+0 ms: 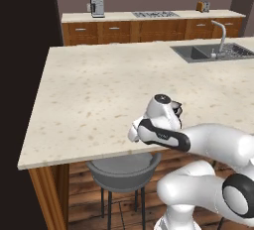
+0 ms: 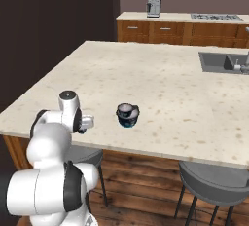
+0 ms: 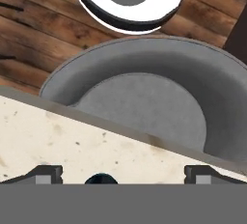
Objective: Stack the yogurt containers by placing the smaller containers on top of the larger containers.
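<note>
Right base view shows a dark navy yogurt cup [image 2: 127,115] with a teal base and pale top standing upright on the speckled cream desk [image 2: 160,81], near the desk's front edge and just right of the robot's hand. Whether a second, smaller cup sits beside or on it cannot be told at this size.

Hand view looks down past the desk edge at a grey bar stool [image 3: 144,102] on the wooden floor [image 3: 29,35]. The gripper [image 3: 123,175] has its two dark fingertips [image 3: 46,174] set far apart at the bottom of that view, jaws wide, holding nothing. Between them a small dark rounded top with a teal tint [image 3: 100,179] pokes up; it looks like a yogurt cup, though little of it shows.

Left base view has the hand over the front edge of the desk, with a bit of dark cup [image 1: 176,109] just beyond the wrist. A second grey stool [image 2: 214,181] stands under the desk to the right. A sink [image 1: 211,52] with a faucet [image 1: 221,33] is set into the far right of the desk, well apart from the cup. On the back counter stand a coffee machine [image 1: 96,5] and a toaster [image 1: 202,6], beside a cooktop [image 1: 155,14].
</note>
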